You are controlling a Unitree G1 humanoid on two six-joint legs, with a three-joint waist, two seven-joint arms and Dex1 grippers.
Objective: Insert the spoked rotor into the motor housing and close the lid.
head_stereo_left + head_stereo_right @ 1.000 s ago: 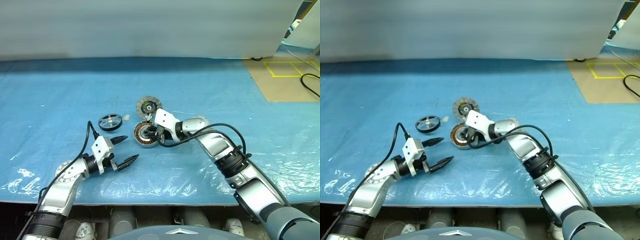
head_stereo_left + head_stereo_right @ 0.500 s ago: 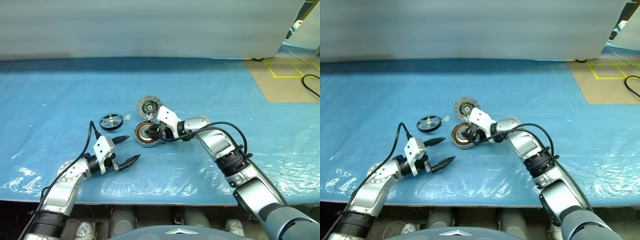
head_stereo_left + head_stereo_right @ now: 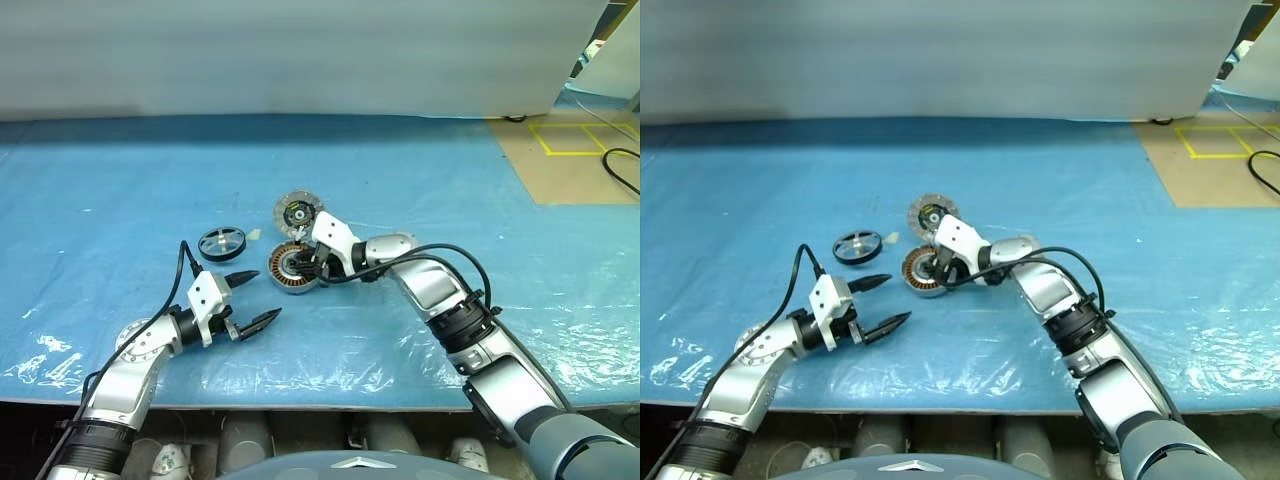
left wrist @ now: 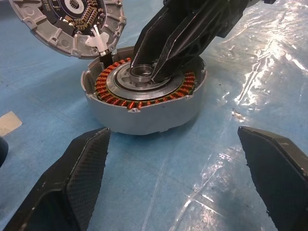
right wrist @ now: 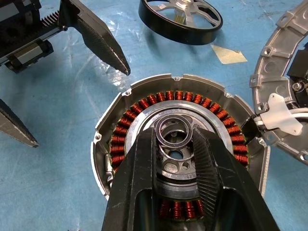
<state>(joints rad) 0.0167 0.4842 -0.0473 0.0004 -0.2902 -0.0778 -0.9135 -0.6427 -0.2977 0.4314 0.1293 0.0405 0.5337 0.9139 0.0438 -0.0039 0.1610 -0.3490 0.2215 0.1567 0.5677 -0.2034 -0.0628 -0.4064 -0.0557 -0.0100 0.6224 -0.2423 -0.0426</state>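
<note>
Spoked rotor [image 3: 221, 243]: it lies flat on the blue sheet [image 3: 120, 180], to my left of the housing and apart from it, not yet picked up. I judge it light, stiff and smooth, so likely to slip; the black outer ring looks the best place to take hold, across its width, not by the thin pale spokes.

Motor housing [image 3: 292, 267]: open and upright on the sheet, copper windings ringing a grey centre. The wire looks easy to scrape, so I would keep off it.

Lid [image 3: 298, 212]: swung open, joined to the housing's far edge, inner face up, with a white clip and thin wires at the joint that I would not strain.

My right gripper [image 5: 176, 140]: it reaches in over the housing and slopes down, fingers narrowed around a small metal ring [image 5: 174, 131] at the hub; whether they truly clamp it I cannot say.

My left gripper [image 3: 252, 300]: fingers spread wide, nothing between them, hanging near level just short of the housing and pointing at it, with the rotor off to one side.
</note>
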